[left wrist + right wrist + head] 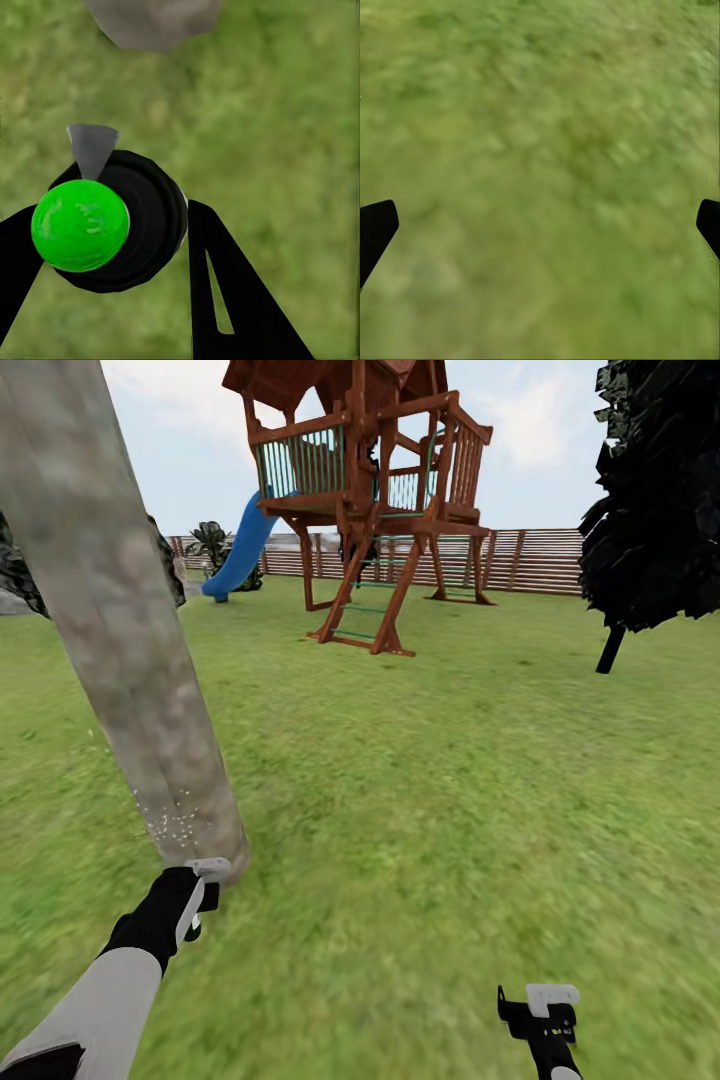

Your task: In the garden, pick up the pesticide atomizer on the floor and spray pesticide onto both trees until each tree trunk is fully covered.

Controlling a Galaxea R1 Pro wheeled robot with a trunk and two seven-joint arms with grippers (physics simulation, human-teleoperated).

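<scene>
One tree trunk (120, 630), thick and mottled grey-tan, rises at the left of the head view; its crown is out of view. Pale specks (168, 822) dot the bark near its base. My left gripper (200, 895) sits just in front of the trunk's foot. In the left wrist view this gripper (112, 255) is shut on the pesticide atomizer (120, 221), a black round body with a bright green ball and a grey nozzle aimed at the trunk base (150, 22). My right gripper (540, 1010) hangs over grass at the lower right, open (540, 232) and holding nothing.
A wooden play tower (370, 490) with a blue slide (240, 550) stands ahead in mid-lawn. A near-black conifer (655, 500) is at the right. The brown slat fence (530, 560) closes the back, with a small palm (213, 545) by it. Open grass (450, 790) lies between.
</scene>
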